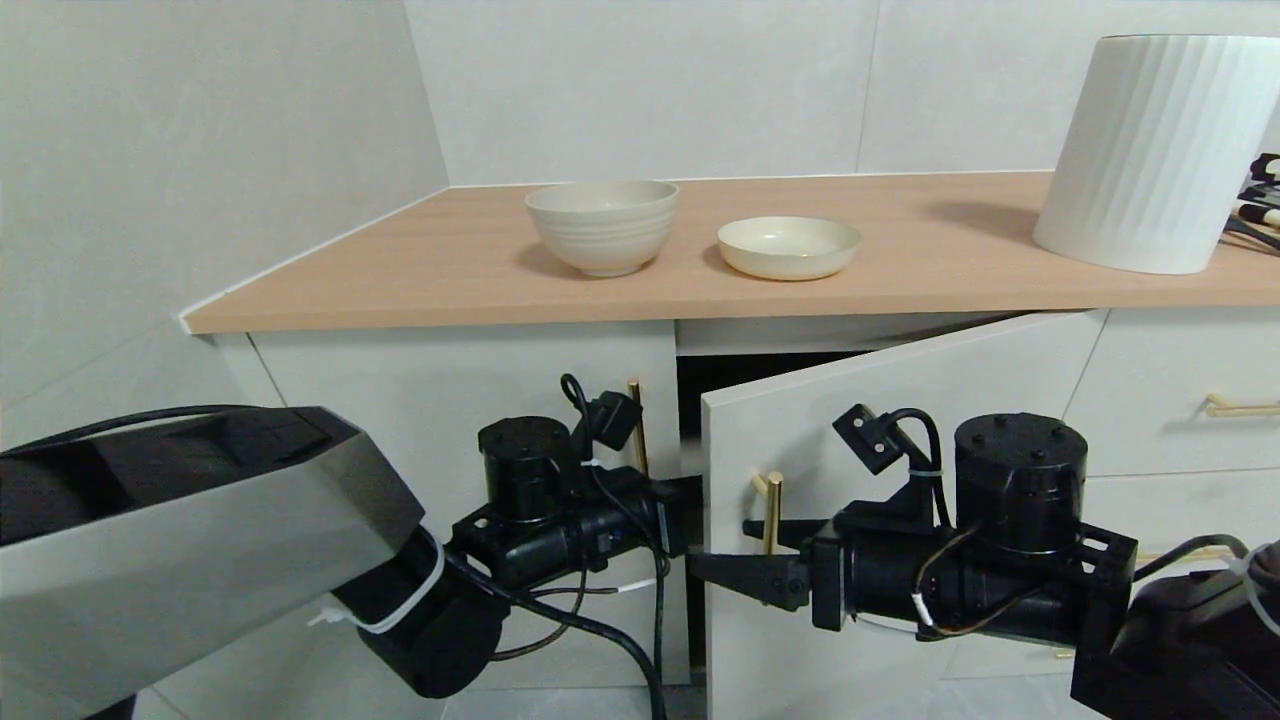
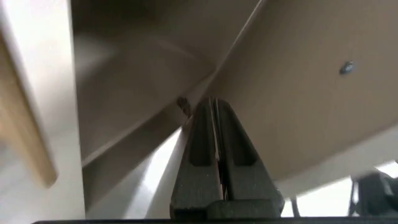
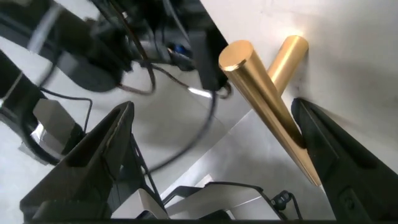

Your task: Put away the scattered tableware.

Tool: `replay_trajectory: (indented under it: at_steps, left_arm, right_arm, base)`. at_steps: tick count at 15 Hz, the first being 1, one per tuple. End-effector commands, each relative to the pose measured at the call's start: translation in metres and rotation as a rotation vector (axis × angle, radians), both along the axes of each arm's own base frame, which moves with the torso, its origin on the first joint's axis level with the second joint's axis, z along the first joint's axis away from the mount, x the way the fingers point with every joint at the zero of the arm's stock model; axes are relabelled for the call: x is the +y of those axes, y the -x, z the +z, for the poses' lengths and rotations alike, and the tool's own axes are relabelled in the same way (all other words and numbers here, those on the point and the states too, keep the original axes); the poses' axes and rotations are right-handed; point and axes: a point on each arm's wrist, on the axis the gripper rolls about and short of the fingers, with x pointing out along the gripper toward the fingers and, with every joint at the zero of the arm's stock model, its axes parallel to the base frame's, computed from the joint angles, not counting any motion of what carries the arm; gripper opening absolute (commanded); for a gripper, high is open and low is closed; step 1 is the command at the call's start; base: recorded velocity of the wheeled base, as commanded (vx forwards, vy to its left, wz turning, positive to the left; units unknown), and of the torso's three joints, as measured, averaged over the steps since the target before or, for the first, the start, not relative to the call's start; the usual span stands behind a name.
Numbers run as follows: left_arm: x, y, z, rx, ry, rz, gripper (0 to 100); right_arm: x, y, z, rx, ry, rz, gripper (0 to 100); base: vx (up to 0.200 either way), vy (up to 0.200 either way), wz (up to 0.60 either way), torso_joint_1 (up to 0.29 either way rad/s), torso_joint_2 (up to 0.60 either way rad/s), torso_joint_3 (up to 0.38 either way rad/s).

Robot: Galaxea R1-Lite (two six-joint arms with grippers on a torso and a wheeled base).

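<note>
Here, ribbed cream bowl [image 1: 602, 226], shallow cream dish [image 1: 788, 246]

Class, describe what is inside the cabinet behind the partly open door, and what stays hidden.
Through the gap beside the door, the cabinet shows dark; the shut left pincer pokes inside among bare panels. The door covers the rest, so any contents cannot be told.

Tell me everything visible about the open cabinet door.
The door is a flat off-white panel under the wooden counter, hinged on the right and swung partly open onto a dark interior. An upright brass bar handle sits near its free edge. The right end effector has open fingers flanking the handle; the left end effector, shut, sits just behind that edge.
</note>
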Motion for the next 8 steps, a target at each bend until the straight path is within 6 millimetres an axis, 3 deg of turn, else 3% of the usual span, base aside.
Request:
replay_trajectory:
  at_steps: [1,5,8]
  left_arm:
    - [-0.006,0.000,-0.011,0.019,-0.012,-0.010,0]
    - [-0.008,-0.001,-0.004,-0.002,0.001,-0.016,0]
    - [-0.016,0.001,-0.001,-0.017,0.012,-0.041,0]
  right_arm:
    - [-0.001,-0.001,0.000,-0.021,0.016,-0.061,100]
    - [-0.009,0.002,-0.002,-0.076,0.068,-0.150,100]
    - [-0.027,0.012,0.005,-0.083,0.069,-0.200,100]
  base:
    - [0.000,0.000,0.00,0.000,0.00,0.000]
    - [0.000,0.000,0.00,0.000,0.00,0.000]
    - [0.000,0.000,0.00,0.000,0.00,0.000]
